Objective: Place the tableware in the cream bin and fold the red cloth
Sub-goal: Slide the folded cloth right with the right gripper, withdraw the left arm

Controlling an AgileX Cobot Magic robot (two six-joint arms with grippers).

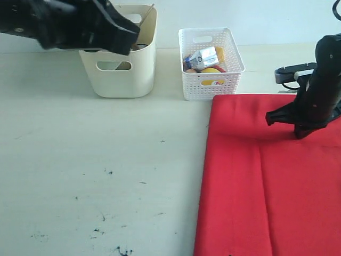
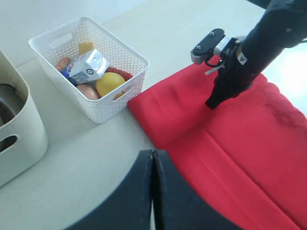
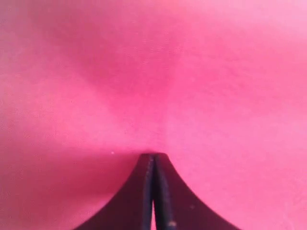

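The cream bin [image 1: 120,74] stands at the back left, and its wall also shows in the left wrist view [image 2: 21,129]. The tableware is mostly hidden inside it; a thin stick [image 1: 151,9] pokes over the rim and a dark shape shows through the handle cut-out. My left gripper [image 1: 130,41] hovers blurred over the bin, shut and empty [image 2: 153,153]. The red cloth [image 1: 272,181] lies on the right with a crease along it [image 2: 230,143]. Pointing down at its far part, my right gripper [image 1: 299,134] is shut with nothing seen between its fingers [image 3: 154,156]. Red fabric [image 3: 153,72] fills that view.
A white lattice basket [image 1: 234,68] holding a milk carton [image 1: 205,56], a lemon and other food stands right of the bin, just behind the cloth's corner [image 2: 136,62]. Bare pale table [image 1: 96,170] with dark specks spreads left of the cloth.
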